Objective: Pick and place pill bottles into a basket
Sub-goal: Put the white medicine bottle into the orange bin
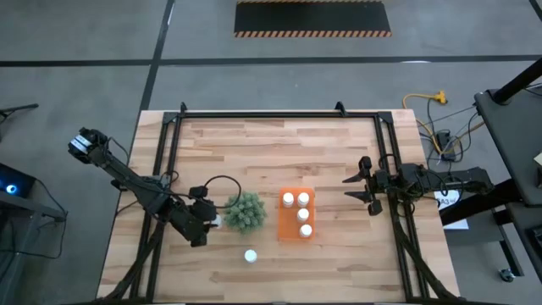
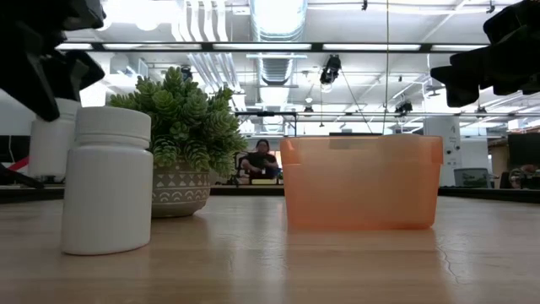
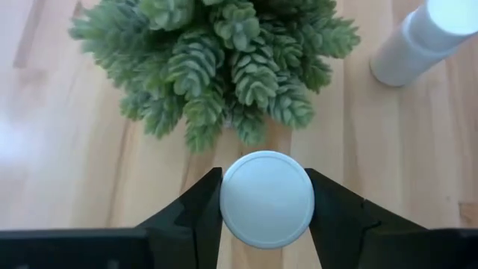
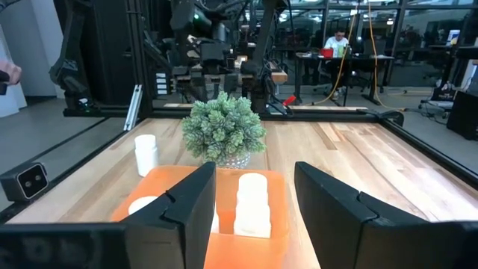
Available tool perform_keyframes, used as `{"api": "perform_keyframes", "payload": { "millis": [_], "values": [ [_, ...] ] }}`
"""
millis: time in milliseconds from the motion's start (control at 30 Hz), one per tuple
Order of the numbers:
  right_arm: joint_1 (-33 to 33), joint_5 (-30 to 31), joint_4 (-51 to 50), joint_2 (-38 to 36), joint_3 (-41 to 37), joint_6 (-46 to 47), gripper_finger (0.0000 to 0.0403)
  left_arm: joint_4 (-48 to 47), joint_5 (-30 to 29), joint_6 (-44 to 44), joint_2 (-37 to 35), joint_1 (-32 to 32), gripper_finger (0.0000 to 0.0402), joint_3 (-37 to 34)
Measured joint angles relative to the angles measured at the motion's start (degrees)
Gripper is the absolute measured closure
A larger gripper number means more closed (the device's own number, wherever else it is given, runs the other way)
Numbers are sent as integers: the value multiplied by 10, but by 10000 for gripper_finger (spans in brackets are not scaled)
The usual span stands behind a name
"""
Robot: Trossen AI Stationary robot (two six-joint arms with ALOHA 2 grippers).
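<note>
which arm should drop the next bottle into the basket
Left. Its gripper is shut on a small white pill bottle beside the green plant; the right gripper hangs open beyond the orange plastic basket.

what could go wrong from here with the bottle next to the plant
1. The left pincer has its fingers around a pill bottle right beside the plant; lifting or swinging toward the basket could brush the foliage or tip the pot.
2. The grip sits at the cap, so the bottle might slip or tilt in transit.
3. Another bottle stands loose near the front edge; a low pass could knock it over. The right pincer waits open right of the basket.
</note>
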Motion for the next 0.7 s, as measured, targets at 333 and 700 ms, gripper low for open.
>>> {"api": "perform_keyframes", "payload": {
  "millis": [333,700],
  "values": [
    [0,0,0,0,0,0,232,-81,-2,-3,1,0,260,72],
    [0,0,0,0,0,0,232,-170,-21,5,2,0,260,164]
  ]
}}
